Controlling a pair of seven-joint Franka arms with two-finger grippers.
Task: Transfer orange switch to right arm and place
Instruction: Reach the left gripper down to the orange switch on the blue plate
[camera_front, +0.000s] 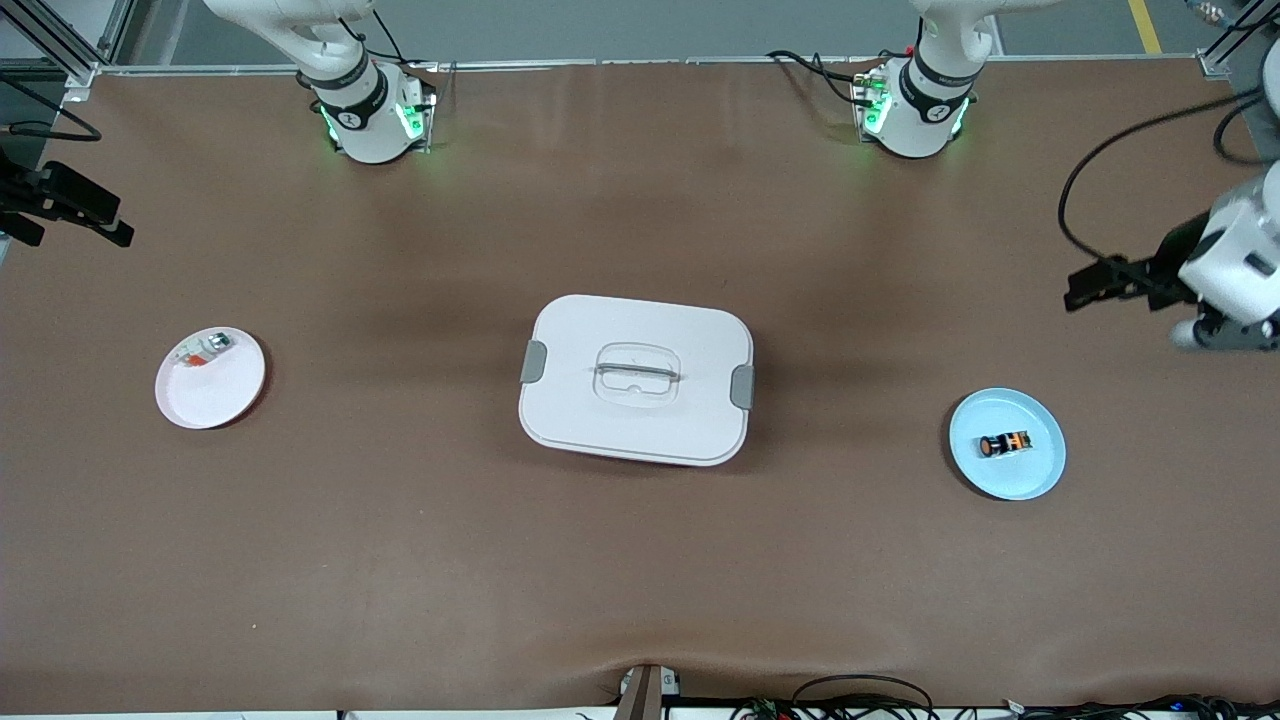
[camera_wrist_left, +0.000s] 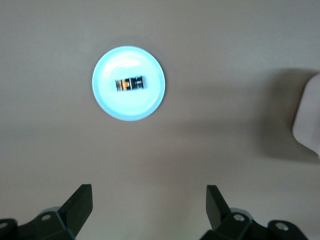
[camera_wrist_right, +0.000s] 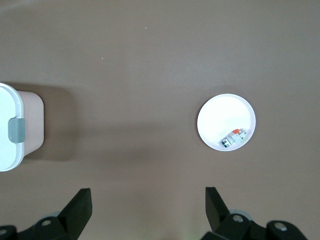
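Note:
The orange switch (camera_front: 1003, 444) lies on its side on a light blue plate (camera_front: 1030, 475) toward the left arm's end of the table. It also shows in the left wrist view (camera_wrist_left: 130, 83), on that plate (camera_wrist_left: 150, 97). My left gripper (camera_wrist_left: 149, 192) is open and empty, up in the air over bare table beside the blue plate; in the front view it (camera_front: 1225, 335) sits at the edge. My right gripper (camera_wrist_right: 148, 195) is open and empty, high over the table's other end (camera_front: 60, 205).
A white lidded box (camera_front: 636, 378) with grey clips stands mid-table. A white plate (camera_front: 205, 400) with a small white-and-silver part (camera_front: 205, 348) lies toward the right arm's end, also in the right wrist view (camera_wrist_right: 234, 137). Cables run along the table's edges.

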